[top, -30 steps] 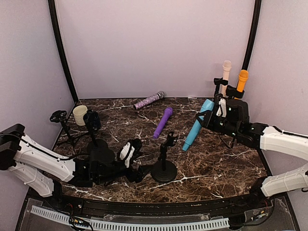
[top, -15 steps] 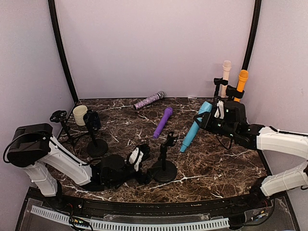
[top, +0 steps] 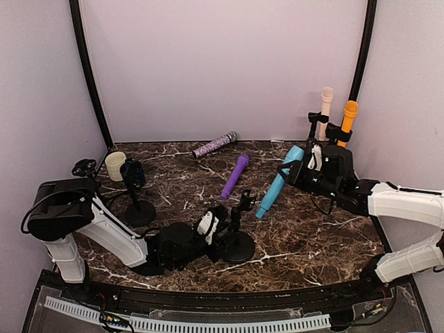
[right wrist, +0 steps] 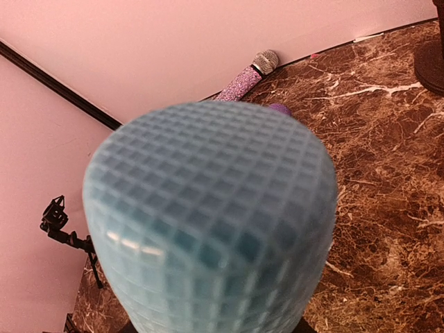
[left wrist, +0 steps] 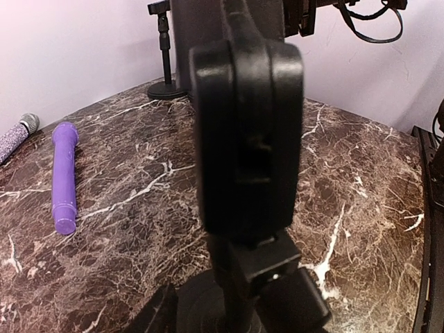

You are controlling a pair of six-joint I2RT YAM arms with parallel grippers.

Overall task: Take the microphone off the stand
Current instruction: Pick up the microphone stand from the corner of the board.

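Fingers of the right gripper (top: 300, 168) clamp the blue microphone (top: 272, 191) near its head. The microphone is tilted, clear of every stand and just right of the central stand (top: 238, 244). The left gripper (top: 223, 230) sits low at that stand's pole; I cannot tell whether its fingers are apart. Left wrist: the stand's black clip (left wrist: 246, 139) looms close, with a purple microphone (left wrist: 64, 177) lying on the table (left wrist: 361, 180). Right wrist: the blue mesh head fills the view, and the fingers are hidden.
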